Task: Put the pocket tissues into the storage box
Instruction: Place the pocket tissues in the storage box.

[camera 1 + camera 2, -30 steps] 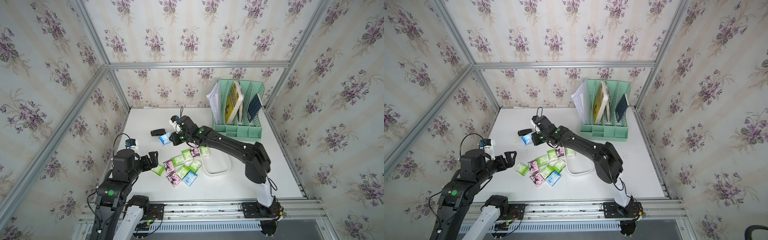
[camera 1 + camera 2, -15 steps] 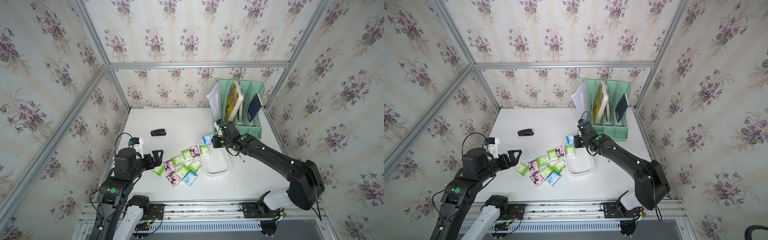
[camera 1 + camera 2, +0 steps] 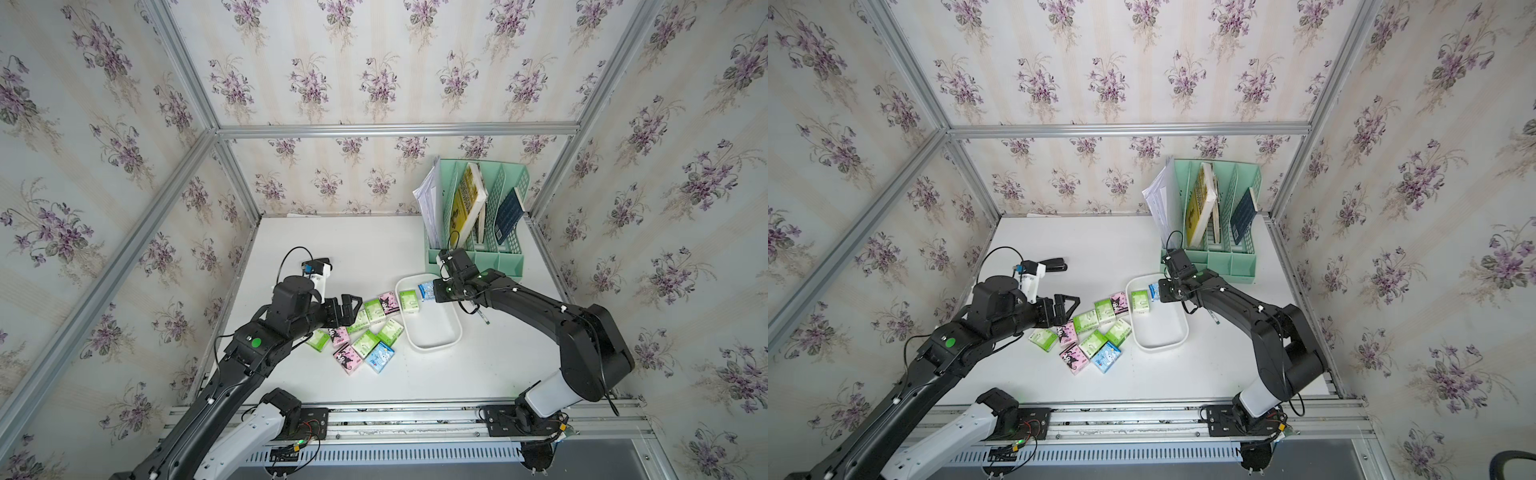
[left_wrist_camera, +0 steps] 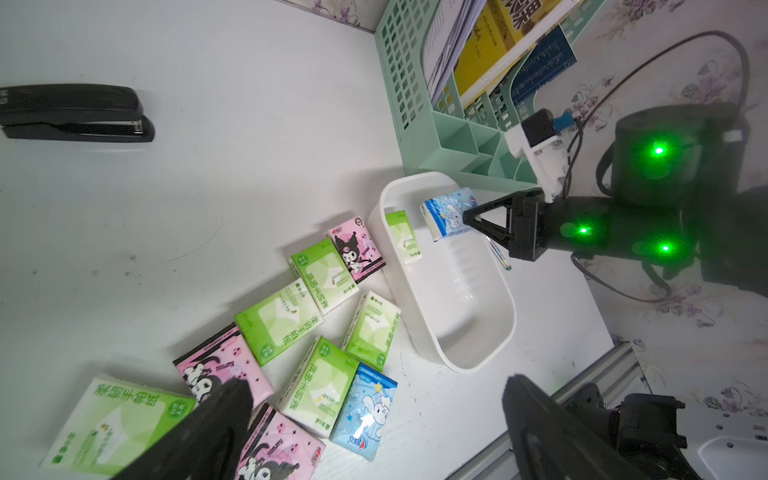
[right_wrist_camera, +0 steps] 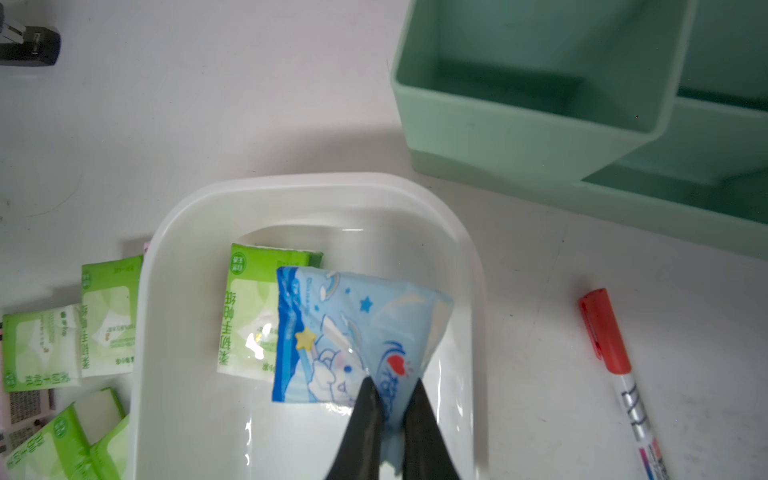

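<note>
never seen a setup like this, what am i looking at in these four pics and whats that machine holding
It is a robot with two black arms bolted to the front edge of a white table, each ending in a two-finger gripper. Two pictures come from two cameras high above, looking down on everything. The other two come from small cameras on each arm's wrist, so they look along the fingers.

The right gripper is pinching a blue tissue pack over the white storage box, where a green pack already lies. The left gripper is open and empty, above the loose packs beside the box.

Also on the table are a mint green organizer with books, a black stapler and a red-capped pen.
</note>
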